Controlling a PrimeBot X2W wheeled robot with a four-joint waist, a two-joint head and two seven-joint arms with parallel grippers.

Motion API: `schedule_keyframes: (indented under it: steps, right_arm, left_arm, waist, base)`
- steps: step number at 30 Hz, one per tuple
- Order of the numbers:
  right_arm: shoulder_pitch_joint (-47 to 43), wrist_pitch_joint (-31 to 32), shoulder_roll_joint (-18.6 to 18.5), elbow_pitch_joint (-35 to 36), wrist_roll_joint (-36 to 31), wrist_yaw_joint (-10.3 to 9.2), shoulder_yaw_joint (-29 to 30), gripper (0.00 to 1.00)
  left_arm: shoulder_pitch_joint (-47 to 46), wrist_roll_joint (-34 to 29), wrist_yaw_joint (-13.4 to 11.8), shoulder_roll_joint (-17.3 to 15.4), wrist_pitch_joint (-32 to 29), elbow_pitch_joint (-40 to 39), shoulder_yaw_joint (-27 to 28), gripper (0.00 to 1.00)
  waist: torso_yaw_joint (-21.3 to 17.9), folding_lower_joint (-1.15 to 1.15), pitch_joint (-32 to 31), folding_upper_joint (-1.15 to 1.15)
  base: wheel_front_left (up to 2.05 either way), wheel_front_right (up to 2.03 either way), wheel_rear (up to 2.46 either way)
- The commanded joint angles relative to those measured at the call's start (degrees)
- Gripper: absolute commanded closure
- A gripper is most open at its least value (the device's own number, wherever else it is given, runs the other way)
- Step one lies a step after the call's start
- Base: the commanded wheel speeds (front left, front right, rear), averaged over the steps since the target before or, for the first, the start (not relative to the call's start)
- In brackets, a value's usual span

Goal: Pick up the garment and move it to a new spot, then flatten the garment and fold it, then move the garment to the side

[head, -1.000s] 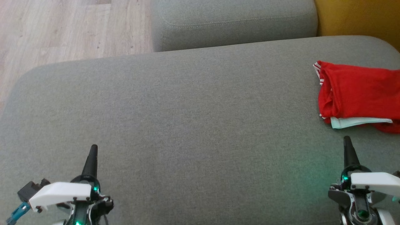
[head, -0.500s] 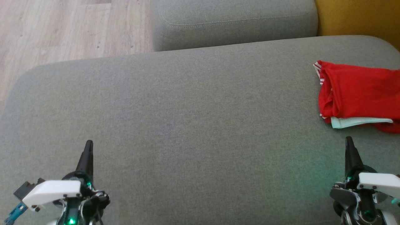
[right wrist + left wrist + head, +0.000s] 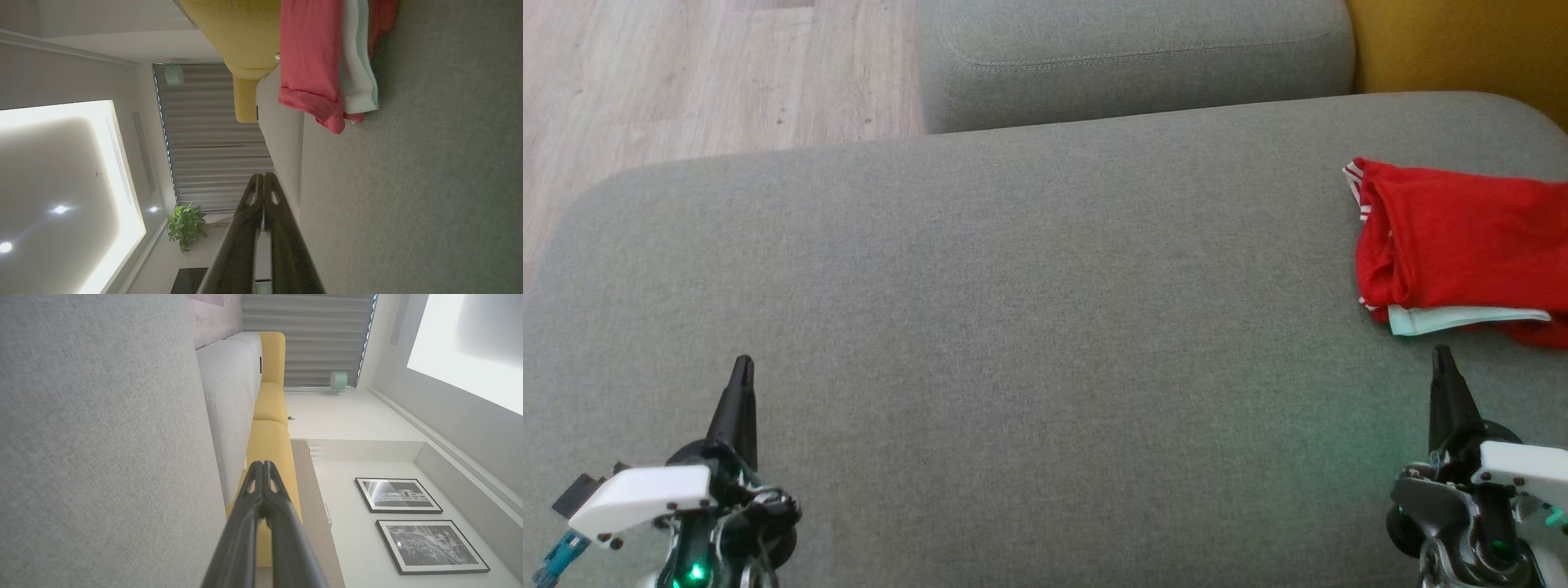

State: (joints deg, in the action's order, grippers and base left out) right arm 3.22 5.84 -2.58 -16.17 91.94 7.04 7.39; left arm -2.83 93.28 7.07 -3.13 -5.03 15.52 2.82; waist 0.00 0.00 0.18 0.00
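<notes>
The red garment point(image 3: 1462, 241), soft knit folded into a rough rectangle with red-and-white striped trim at one corner and a pale mint layer under its near edge, lies at the far right of the grey woven seat cushion point(image 3: 1029, 310). Left gripper point(image 3: 742, 362) at the cushion's near left and right gripper point(image 3: 1443, 353) at its near right, just short of the garment, both have tapered dark fingers pressed together, holding nothing.

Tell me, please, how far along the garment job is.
Done, it seems: the red garment lies folded at the right edge of the grey cushion. In hand: nothing; the left gripper and right gripper are shut and empty. Left: apparently nothing.
</notes>
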Motion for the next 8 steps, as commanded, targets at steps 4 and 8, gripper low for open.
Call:
schedule_keyframes:
  steps: [4,8]
  right_arm:
    - [2.9,0.4,-0.5,2.2,0.5,0.45,-1.2,1.00]
    - [2.9,0.4,-0.5,2.2,0.5,0.45,-1.1,1.00]
  left_arm:
    - [-3.2,0.0,0.4,-0.7,-0.4,-1.5,2.4,1.00]
    - [-3.3,-0.1,0.4,-0.7,-0.4,-1.5,2.4,1.00]
  waist:
    - [0.0,0.00,0.0,0.00]
    - [0.0,0.00,0.0,0.00]
  base:
    - [0.00,0.00,0.00]
    - [0.00,0.00,0.00]
